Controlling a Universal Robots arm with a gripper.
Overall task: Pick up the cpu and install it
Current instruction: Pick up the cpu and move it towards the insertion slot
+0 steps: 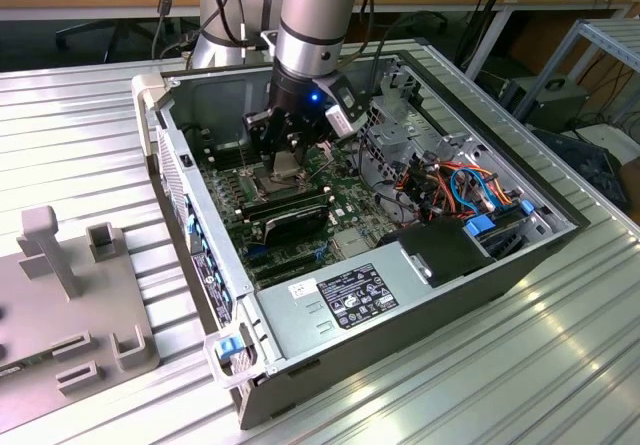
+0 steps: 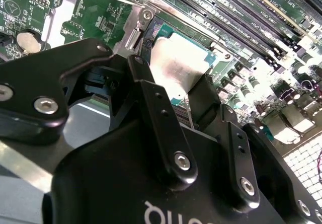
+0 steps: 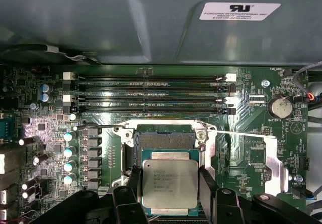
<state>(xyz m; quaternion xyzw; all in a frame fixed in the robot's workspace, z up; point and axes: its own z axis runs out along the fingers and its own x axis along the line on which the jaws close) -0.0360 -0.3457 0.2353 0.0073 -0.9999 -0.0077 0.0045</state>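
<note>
The cpu (image 3: 169, 183) is a single flat square chip with a dull silver-grey lid, fine print on top and a green rim. It is pinched on opposite sides between the two black fingers (image 3: 206, 183) of the gripper (image 3: 169, 181), over the one socket (image 3: 166, 140), though whether it rests in it I cannot tell. Just beyond the socket lie four long memory slots (image 3: 151, 89) and one coin cell (image 3: 280, 106), and in the exterior view the gripper hangs in the far part of the one case (image 1: 500, 275), towards the exterior view's left.
</note>
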